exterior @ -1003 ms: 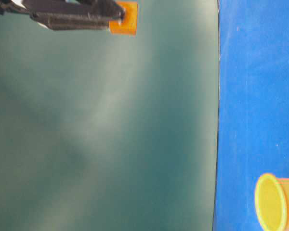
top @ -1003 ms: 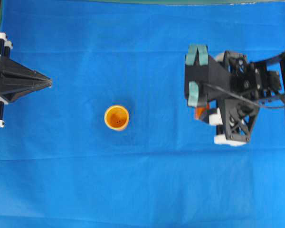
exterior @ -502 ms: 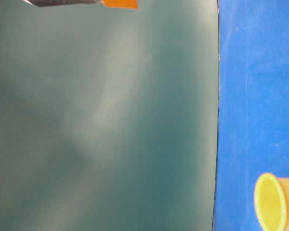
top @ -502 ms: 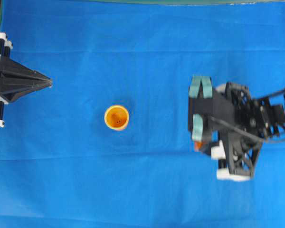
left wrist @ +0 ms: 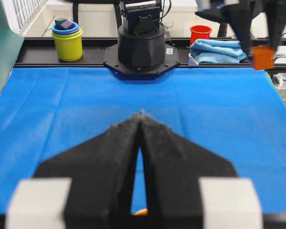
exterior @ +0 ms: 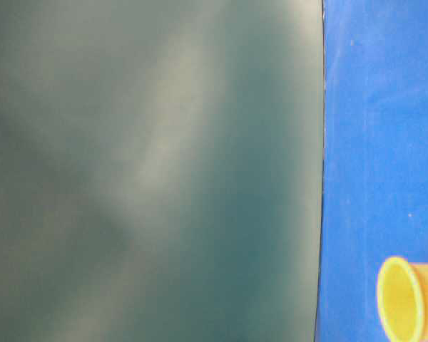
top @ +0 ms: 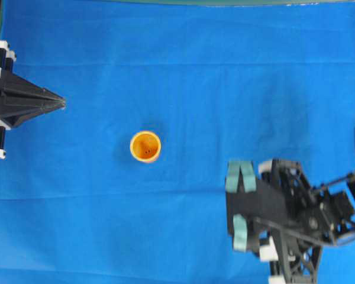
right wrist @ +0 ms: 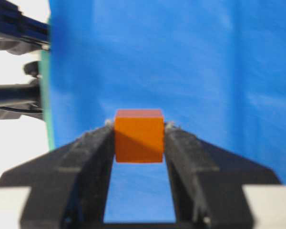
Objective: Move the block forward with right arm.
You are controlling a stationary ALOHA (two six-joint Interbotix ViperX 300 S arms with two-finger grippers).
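On blue cloth (top: 183,71): one cup (top: 145,146); right claw (right wrist: 139,131) grips one block (right wrist: 138,136).

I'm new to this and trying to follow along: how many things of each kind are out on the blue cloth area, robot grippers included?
Cups: 1, the cup.
Blocks: 1, the block, held off the cloth.
Grippers: 2, the left gripper and right gripper.
Total: 4.

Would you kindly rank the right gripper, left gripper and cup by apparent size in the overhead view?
1. right gripper, partly cut off by the frame edge
2. left gripper, also cut off at the edge
3. cup, clearly smallest
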